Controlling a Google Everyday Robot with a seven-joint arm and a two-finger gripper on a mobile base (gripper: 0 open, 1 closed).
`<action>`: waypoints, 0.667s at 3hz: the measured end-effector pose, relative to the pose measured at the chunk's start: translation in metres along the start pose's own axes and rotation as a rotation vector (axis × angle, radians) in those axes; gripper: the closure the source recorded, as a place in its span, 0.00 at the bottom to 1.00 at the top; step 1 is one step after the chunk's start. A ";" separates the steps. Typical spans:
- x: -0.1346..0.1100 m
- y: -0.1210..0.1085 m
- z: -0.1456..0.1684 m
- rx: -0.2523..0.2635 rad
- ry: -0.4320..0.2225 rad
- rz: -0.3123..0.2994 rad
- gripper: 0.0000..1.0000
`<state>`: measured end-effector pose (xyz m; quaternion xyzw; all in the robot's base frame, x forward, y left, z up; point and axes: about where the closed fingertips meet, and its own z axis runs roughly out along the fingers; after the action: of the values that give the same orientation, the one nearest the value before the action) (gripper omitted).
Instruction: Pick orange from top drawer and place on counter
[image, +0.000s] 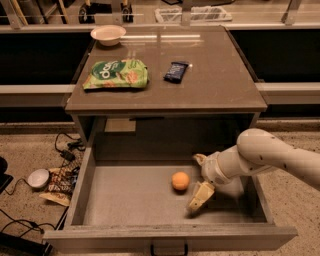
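The orange (180, 181) lies on the grey floor of the open top drawer (125, 197), right of its middle. My gripper (198, 177) is inside the drawer just right of the orange, open, with one finger (200, 196) in front and the other finger (199, 159) behind. The orange sits at the mouth of the fingers, untouched as far as I can see. My white arm (270, 155) reaches in from the right over the drawer's side wall. The counter (200, 85) is the brown top above the drawer.
On the counter lie a green snack bag (116, 74), a dark blue snack bar (176, 71) and a white bowl (108, 34) at the back left. Cables and clutter (55, 175) lie on the floor left of the drawer.
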<state>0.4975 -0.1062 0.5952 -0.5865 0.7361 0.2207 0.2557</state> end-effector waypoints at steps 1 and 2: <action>-0.018 -0.003 0.011 -0.012 -0.021 -0.013 0.00; -0.034 -0.004 0.017 -0.022 -0.036 -0.027 0.03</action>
<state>0.5098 -0.0707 0.6034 -0.5954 0.7208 0.2358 0.2651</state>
